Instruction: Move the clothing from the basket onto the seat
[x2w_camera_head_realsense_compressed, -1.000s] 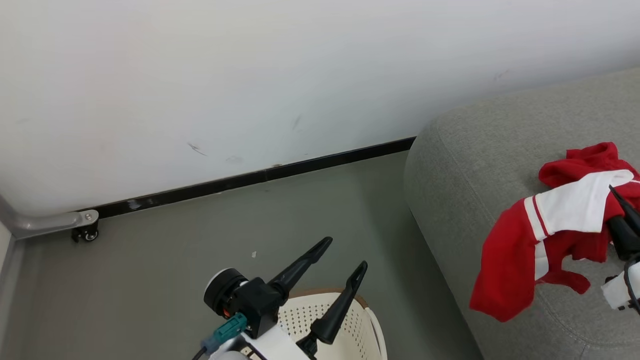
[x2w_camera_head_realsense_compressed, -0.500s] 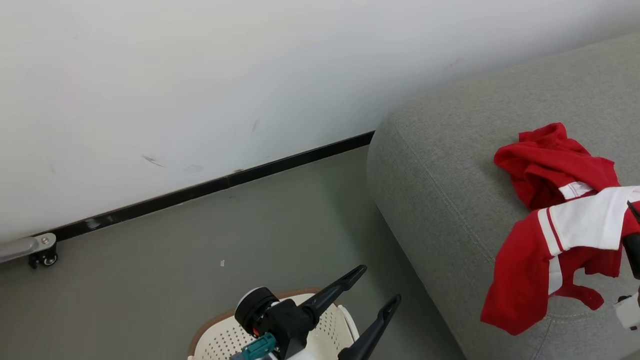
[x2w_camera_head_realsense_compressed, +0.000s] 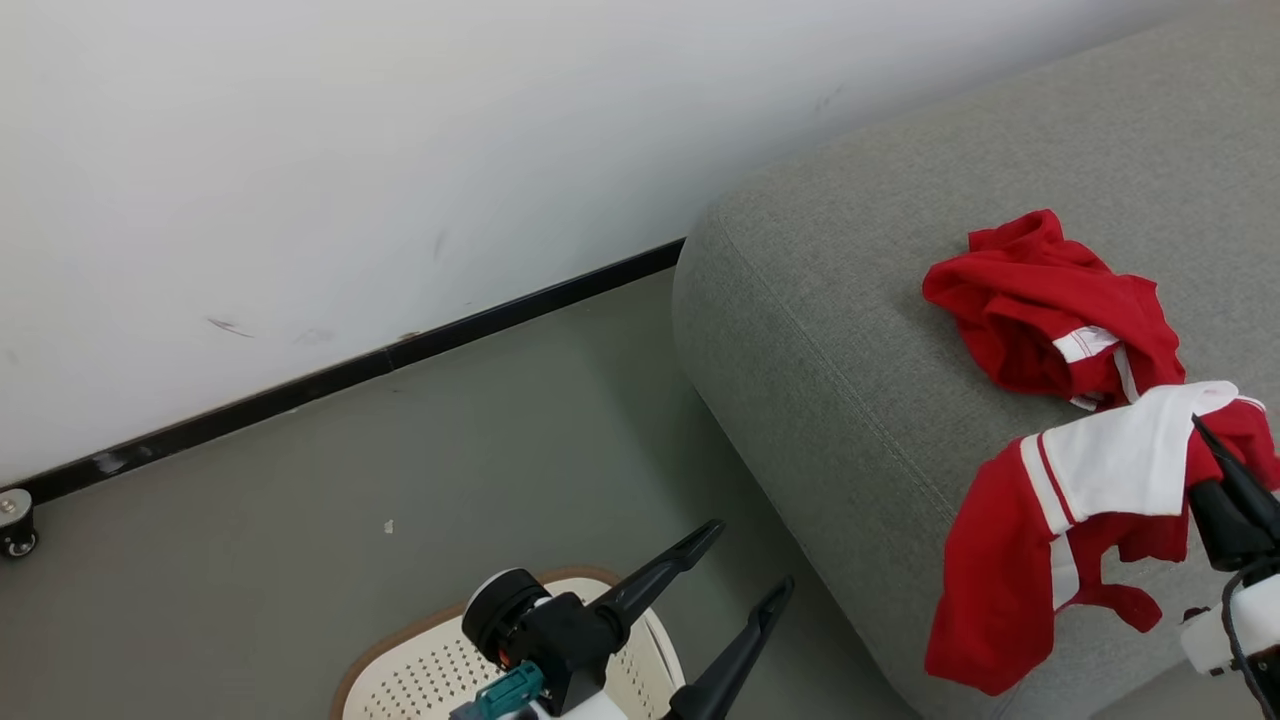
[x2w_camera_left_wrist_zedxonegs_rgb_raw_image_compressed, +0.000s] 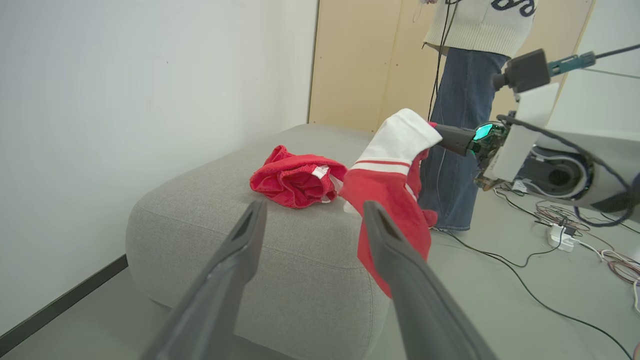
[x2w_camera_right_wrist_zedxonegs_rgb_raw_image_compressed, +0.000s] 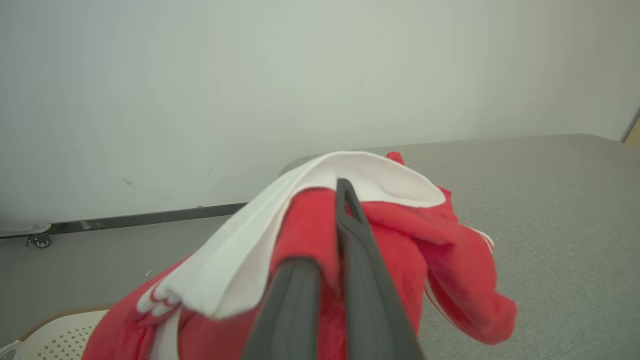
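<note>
One red garment (x2w_camera_head_realsense_compressed: 1050, 310) lies crumpled on top of the big grey seat (x2w_camera_head_realsense_compressed: 850, 280). A second red garment with a broad white band (x2w_camera_head_realsense_compressed: 1040, 520) hangs over the seat's near edge, pinched by my right gripper (x2w_camera_head_realsense_compressed: 1200, 430), which is shut on it. In the right wrist view the dark fingers (x2w_camera_right_wrist_zedxonegs_rgb_raw_image_compressed: 345, 235) close on that red and white cloth (x2w_camera_right_wrist_zedxonegs_rgb_raw_image_compressed: 240, 265). My left gripper (x2w_camera_head_realsense_compressed: 745, 560) is open and holds nothing; it hovers over the cream basket (x2w_camera_head_realsense_compressed: 420, 680) at the bottom of the head view. The left wrist view shows one garment (x2w_camera_left_wrist_zedxonegs_rgb_raw_image_compressed: 300, 177) (x2w_camera_left_wrist_zedxonegs_rgb_raw_image_compressed: 395, 190) on the seat (x2w_camera_left_wrist_zedxonegs_rgb_raw_image_compressed: 240, 235) and the other hanging from my right gripper.
A white wall with a black skirting strip (x2w_camera_head_realsense_compressed: 350, 370) runs behind the grey floor. A caster wheel (x2w_camera_head_realsense_compressed: 15, 525) stands at the far left. In the left wrist view a person in jeans (x2w_camera_left_wrist_zedxonegs_rgb_raw_image_compressed: 462, 120) stands beyond the seat, and cables (x2w_camera_left_wrist_zedxonegs_rgb_raw_image_compressed: 565, 235) lie across the floor.
The head camera has swung right, so seat and wall slide left in the picture. My right gripper still holds the red and white garment over the seat's edge; the left gripper stays open.
</note>
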